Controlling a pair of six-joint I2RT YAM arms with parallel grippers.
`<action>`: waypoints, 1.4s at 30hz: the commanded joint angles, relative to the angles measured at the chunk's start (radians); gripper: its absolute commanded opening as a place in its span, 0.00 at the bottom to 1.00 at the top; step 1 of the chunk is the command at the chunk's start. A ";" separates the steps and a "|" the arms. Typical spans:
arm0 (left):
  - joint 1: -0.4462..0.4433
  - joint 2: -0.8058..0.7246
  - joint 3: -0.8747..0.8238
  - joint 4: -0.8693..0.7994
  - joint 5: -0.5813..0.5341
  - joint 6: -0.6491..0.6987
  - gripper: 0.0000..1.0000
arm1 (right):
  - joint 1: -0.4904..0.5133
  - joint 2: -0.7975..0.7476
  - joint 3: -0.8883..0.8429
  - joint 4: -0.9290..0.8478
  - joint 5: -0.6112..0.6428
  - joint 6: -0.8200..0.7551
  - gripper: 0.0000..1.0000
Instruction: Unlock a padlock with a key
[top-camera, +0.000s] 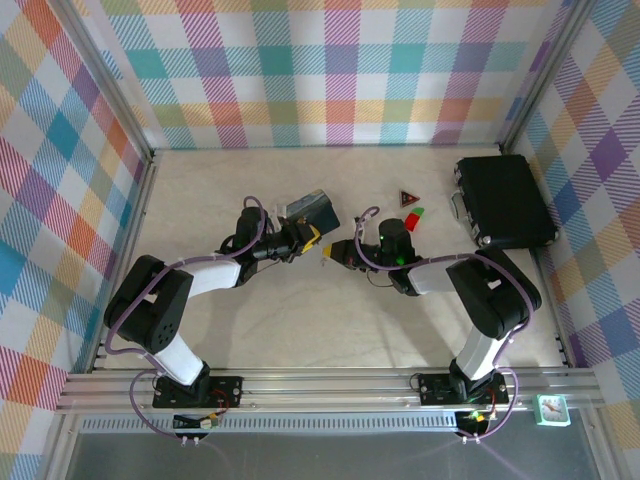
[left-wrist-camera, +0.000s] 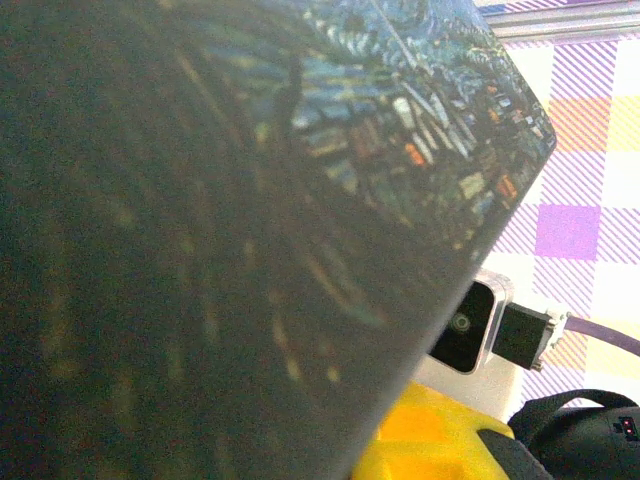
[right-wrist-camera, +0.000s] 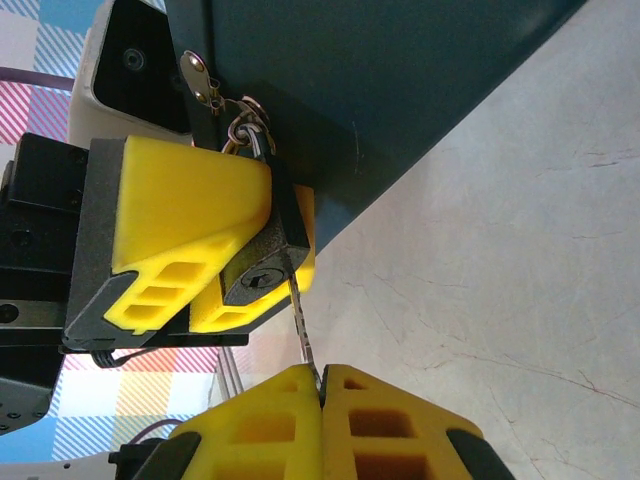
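- Padlock (right-wrist-camera: 262, 265) position: mid-table (top-camera: 300, 340), between the two gripper tips, hanging at the edge of the painted tin.
- Black case (top-camera: 505, 200): far right of the table, lying flat, well apart from both arms.
- Painted tin (top-camera: 313, 207): blue, night-sky pattern, tilted and close against the left wrist camera. The right wrist view shows a brassy latch (right-wrist-camera: 200, 78) on its edge.
- Left gripper (top-camera: 305, 238): yellow fingers (right-wrist-camera: 180, 225) clamped on the padlock body, one on each side, holding it with the keyhole face towards the right gripper.
- Right gripper (right-wrist-camera: 322, 375): fingers pressed together, pinching the key's lower end. It sits just beside the left gripper.
- Padlock detail: dark brassy body. The silver shackle runs up to small metal rings by the latch.
- Key (right-wrist-camera: 303, 330): thin grey blade sticking out from the right fingertips. Its tip touches the keyhole face at the slot's edge. It is not inserted.
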 joint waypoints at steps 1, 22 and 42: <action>0.010 -0.013 -0.008 0.066 0.002 0.032 0.00 | -0.005 -0.020 0.003 0.057 -0.032 0.008 0.00; 0.010 -0.003 -0.004 0.088 0.014 0.023 0.00 | -0.026 0.037 -0.078 0.292 -0.073 0.089 0.00; 0.010 -0.019 -0.012 0.088 0.008 0.023 0.00 | -0.020 0.054 -0.024 0.251 -0.082 0.079 0.00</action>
